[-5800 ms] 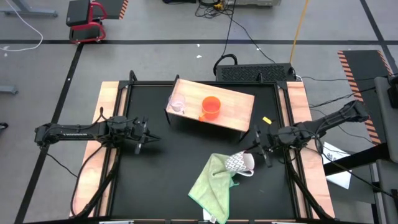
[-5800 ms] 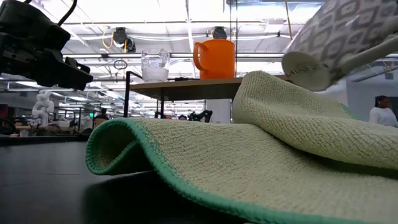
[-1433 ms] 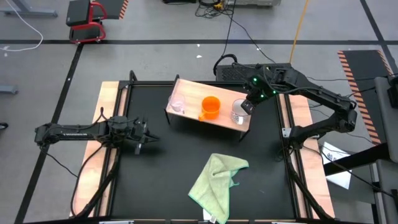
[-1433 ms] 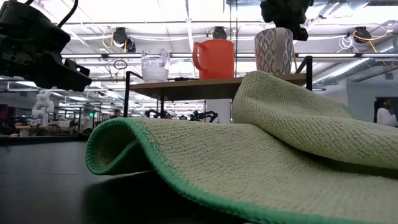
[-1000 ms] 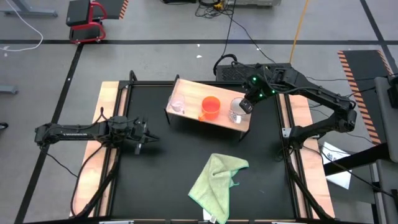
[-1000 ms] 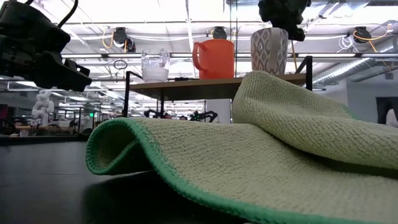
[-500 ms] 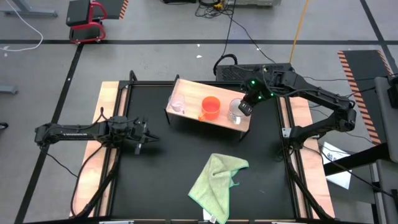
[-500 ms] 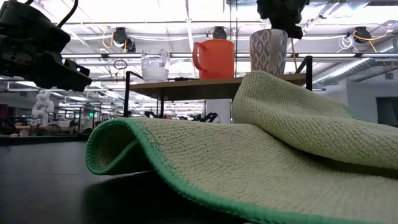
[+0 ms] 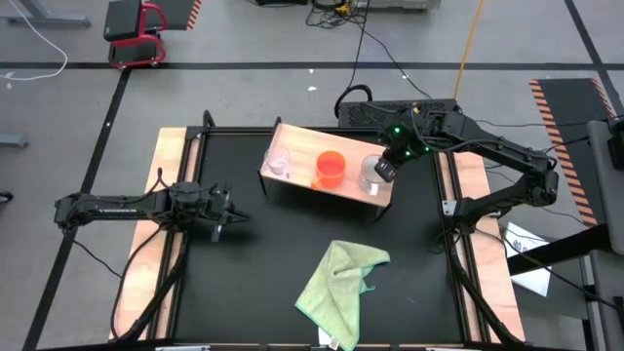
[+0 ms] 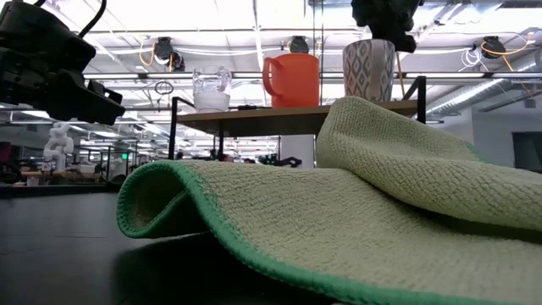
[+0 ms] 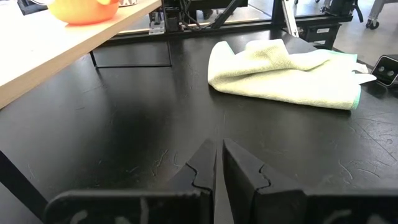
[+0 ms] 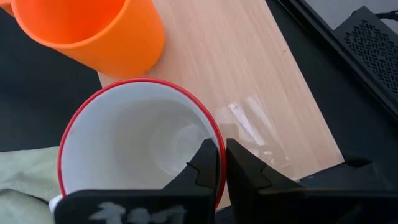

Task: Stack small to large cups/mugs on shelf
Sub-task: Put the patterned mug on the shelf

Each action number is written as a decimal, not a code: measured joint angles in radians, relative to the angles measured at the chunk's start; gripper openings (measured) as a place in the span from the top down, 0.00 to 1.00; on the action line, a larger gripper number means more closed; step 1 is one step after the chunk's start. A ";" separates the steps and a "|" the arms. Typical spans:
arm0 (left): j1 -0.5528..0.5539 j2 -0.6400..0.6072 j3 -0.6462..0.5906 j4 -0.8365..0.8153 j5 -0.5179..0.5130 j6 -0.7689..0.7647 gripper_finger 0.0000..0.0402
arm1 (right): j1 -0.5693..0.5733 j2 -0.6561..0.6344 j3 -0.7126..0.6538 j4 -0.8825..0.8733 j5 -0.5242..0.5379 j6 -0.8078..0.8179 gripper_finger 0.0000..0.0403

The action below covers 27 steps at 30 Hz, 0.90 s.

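View from above, with the shelf (image 9: 336, 161) as landmark. Well to the left of the shelf and nearer the front of the table (image 9: 273, 263), the left gripper (image 9: 237, 215) hangs low over the black tabletop, its two fingers (image 11: 202, 165) drawn almost together and holding nothing; its arm (image 9: 127, 207) reaches in from the left wooden side strip.

On the shelf's left end stands the glass cup (image 9: 279, 164), clear and upright. Beside it, near the middle of the board, stands the orange mug (image 9: 331, 168), upright, its opening facing up. At the shelf's right end is the white mug (image 9: 370, 174), patterned grey on the outside and red along the rim (image 12: 214, 146). Seen level across the table, the three vessels stand in one row along the board, glass cup (image 10: 211, 89), orange mug (image 10: 292, 80), white mug (image 10: 370, 70), apart from one another.

The right gripper (image 9: 383, 168) is directly over the white mug, pinched on the mug's rim, one finger (image 12: 205, 163) inside the wall and the other outside. Whether the mug's base touches the board cannot be told.

In front of the shelf, toward the table's near edge, lies the green cloth (image 9: 336, 283), crumpled, well apart from both grippers.
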 joint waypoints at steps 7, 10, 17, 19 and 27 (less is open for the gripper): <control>0.000 0.000 0.000 0.000 0.000 0.000 0.92 | 0.000 -0.001 0.000 -0.012 0.000 0.018 0.99; 0.000 0.000 0.000 0.000 0.000 0.000 0.92 | 0.000 -0.001 0.000 -0.013 0.000 0.018 0.99; 0.000 0.000 0.000 0.000 0.000 0.000 0.92 | 0.000 0.000 0.000 0.002 0.000 0.024 0.98; 0.000 0.000 0.000 0.000 0.000 0.000 0.92 | 0.000 0.000 0.000 0.002 -0.001 0.023 0.98; 0.000 0.000 0.000 0.000 0.000 0.000 0.92 | 0.000 0.000 0.000 0.005 -0.002 0.023 0.98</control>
